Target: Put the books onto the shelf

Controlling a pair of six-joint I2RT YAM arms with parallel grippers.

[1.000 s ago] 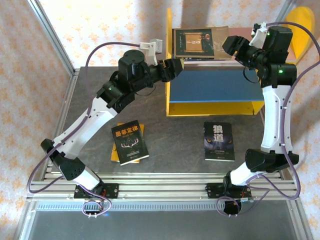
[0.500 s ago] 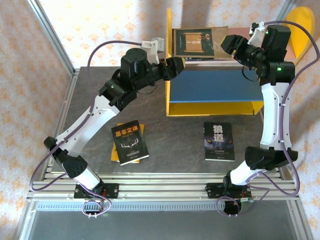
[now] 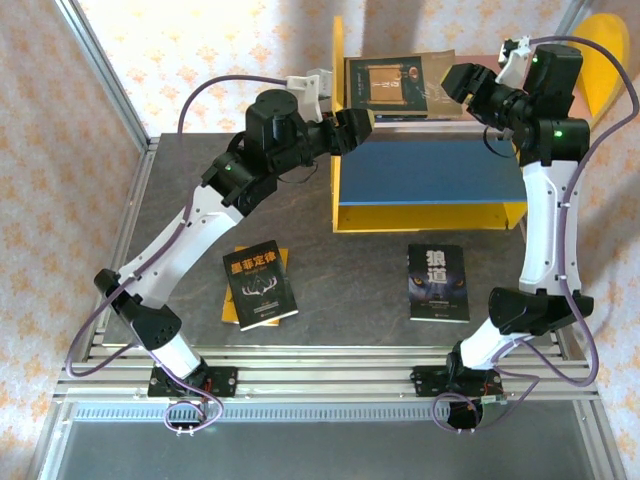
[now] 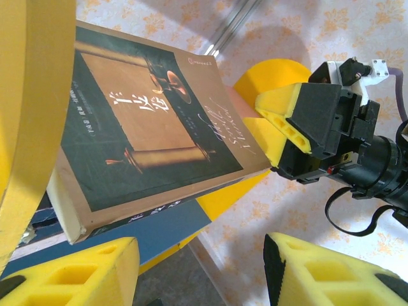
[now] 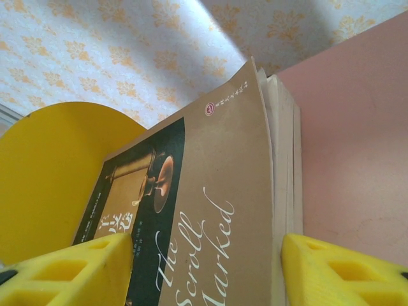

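At least five books can be counted. The brown book [image 3: 388, 85], a paperback with a framed scroll picture on a dark field and "The Scroll Marked" in script, lies on another book on the pink board [image 5: 350, 127] of the shelf [image 3: 338, 100], against its left side panel. A dark strip [image 3: 400, 117] shows under its near edge, too little of it to tell which book it is.

The other three lie on the dark grey counter [image 3: 340, 270], in front of the shelf. The black book [image 3: 260, 285] with a yellow title rests on the yellow book [image 3: 230, 305], which shows just as a rim at its left side and top corner. The blue wolf book [image 3: 438, 283] lies alone, well apart to the right.

The shelf has two boards – the pink one higher and the blue board [image 3: 430, 170] nearer, smooth and matte with a yellow strip along its near edge. It also has two yellow side panels; the right panel [image 3: 605, 50] has a round top.

There are two arms, each with yellow pads with a few large hollows. The left gripper [image 3: 362, 122] sits at the shelf's left panel, its jaws apart with nothing between them. The right gripper [image 3: 455, 82] is at the brown book's right corner, and its jaws are apart too. In the right wrist view that corner lies between the pads [image 5: 70, 271] with its page edges fanned – whether a pad touches it is hard to make out.
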